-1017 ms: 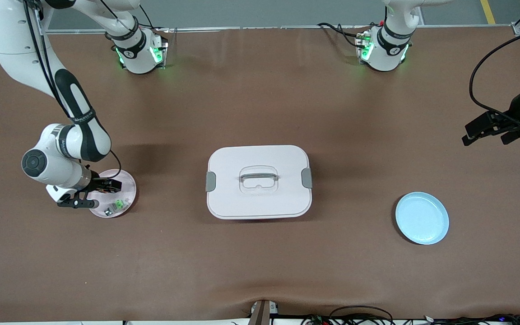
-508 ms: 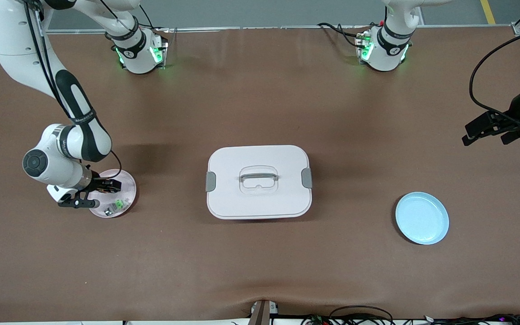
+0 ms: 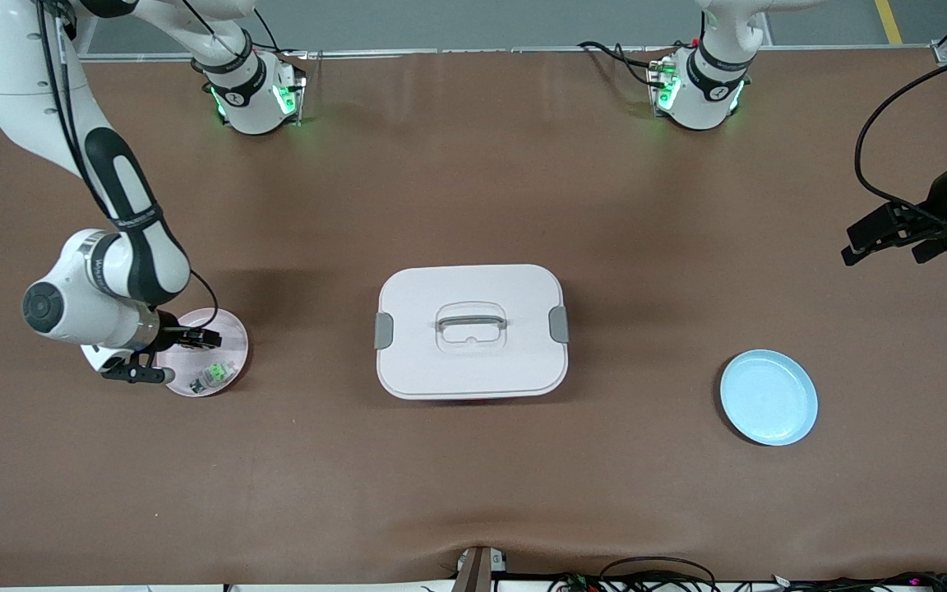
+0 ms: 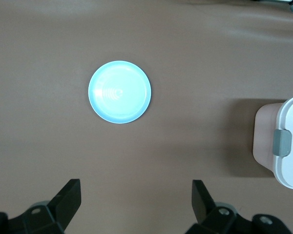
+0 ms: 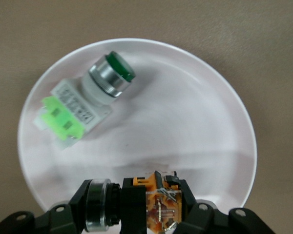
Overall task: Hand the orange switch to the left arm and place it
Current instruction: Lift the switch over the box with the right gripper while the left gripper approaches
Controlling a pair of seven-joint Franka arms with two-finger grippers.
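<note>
We are gripping the orange switch (image 5: 154,204) with our right gripper (image 5: 141,207), whose fingers are pinching its orange-and-black body end to end while it is sitting low over the pink plate (image 3: 231,329) at the right arm's end of the table. The grip is lying along the switch's length, with one finger against the round button face. The green switch (image 5: 83,105) is lying on its side on the same plate, apart from our fingers, so lifting straight up should be leaving it undisturbed. Our left gripper (image 4: 136,200) is waiting in the air over the bare table at the left arm's end, its fingers spread wide and holding nothing; in its wrist view it is looking down on the blue plate (image 4: 119,91), which we are judging to be where the switch is headed. The white box (image 3: 471,330) is standing with its lid on in the middle of the table, squarely between the two plates, which is why a handover between the arms is called for: we are judging that the switch will be needing to travel up and over or around the box, not straight across at table height.
</note>
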